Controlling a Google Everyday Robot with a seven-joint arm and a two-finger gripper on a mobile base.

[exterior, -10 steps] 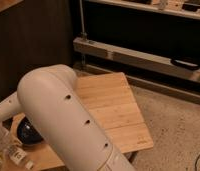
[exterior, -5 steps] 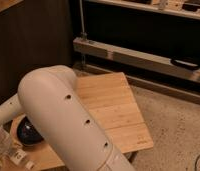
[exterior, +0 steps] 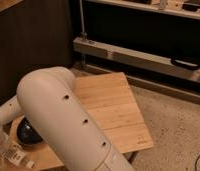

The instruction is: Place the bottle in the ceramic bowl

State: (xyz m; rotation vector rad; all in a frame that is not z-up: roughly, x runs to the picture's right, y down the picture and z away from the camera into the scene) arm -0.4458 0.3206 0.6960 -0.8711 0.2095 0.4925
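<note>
My tool [exterior: 0,149] hangs at the edge of the desk [exterior: 113,107], just beside the black bowl [exterior: 26,134] and the bottle [exterior: 15,156]; whether it grips I cannot tell

Workshop-like room: metal rack [exterior: 143,58], speckled concrete floor [exterior: 179,126], wooden tabletop [exterior: 113,106].

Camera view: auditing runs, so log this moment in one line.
gripper: bottom-left edge | bottle: beside gripper, outside bowl | bowl: on table, partly behind arm

Ceramic bowl [exterior: 27,133] on table [exterior: 113,105] left, arm [exterior: 63,112] before it, gripper [exterior: 1,147] lower left, bottle [exterior: 15,156] just beside.
</note>
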